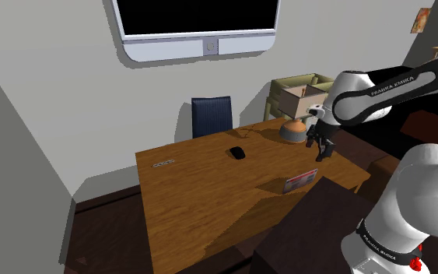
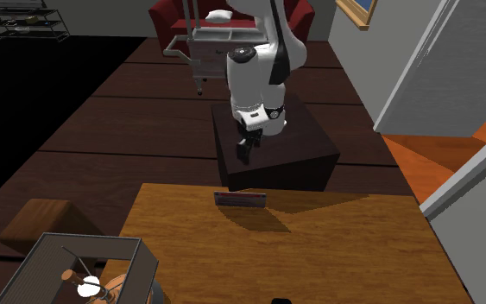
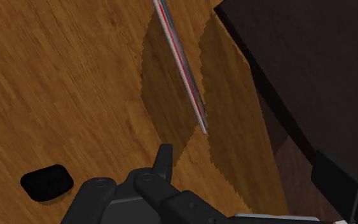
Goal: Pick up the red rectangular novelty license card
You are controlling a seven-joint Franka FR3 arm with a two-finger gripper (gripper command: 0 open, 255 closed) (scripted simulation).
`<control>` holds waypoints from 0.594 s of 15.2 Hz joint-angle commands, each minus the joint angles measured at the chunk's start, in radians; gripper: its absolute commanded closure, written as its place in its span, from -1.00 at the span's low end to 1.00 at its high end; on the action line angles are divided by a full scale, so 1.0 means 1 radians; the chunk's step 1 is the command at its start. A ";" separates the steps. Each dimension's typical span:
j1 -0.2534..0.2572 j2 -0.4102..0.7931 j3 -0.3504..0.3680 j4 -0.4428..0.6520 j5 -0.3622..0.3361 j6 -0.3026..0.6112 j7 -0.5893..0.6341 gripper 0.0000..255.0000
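The red card [image 1: 300, 181] stands on its long edge on the wooden table [image 1: 209, 194], close to the edge nearest the dark stand [image 1: 318, 226]. In the wrist view the card [image 3: 182, 63] is seen edge-on as a thin grey strip with a red line, ahead of the fingers. My black gripper [image 1: 320, 148] hangs in the air above the table, higher than the card and a little towards the far side. It is open with nothing between its fingers [image 3: 165, 162]. From the second exterior view the card [image 2: 241, 199] faces the camera and the gripper [image 2: 248, 145] hovers behind it.
A black mouse [image 1: 236, 152] lies mid-table. A lamp with a round orange and grey base [image 1: 293, 130] stands at the far edge near the gripper. A blue chair [image 1: 211, 117] is behind the table. The lamp stands at the second exterior view's lower left.
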 commanded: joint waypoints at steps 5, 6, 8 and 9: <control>0.372 0.336 -0.402 0.065 0.202 0.258 -0.423 -1.00; 0.550 0.408 -0.558 0.082 0.334 0.296 -0.559 -1.00; 1.265 0.404 -1.283 0.128 0.345 0.345 -0.649 -1.00; 1.391 0.346 -1.438 0.156 0.234 0.360 -0.609 -1.00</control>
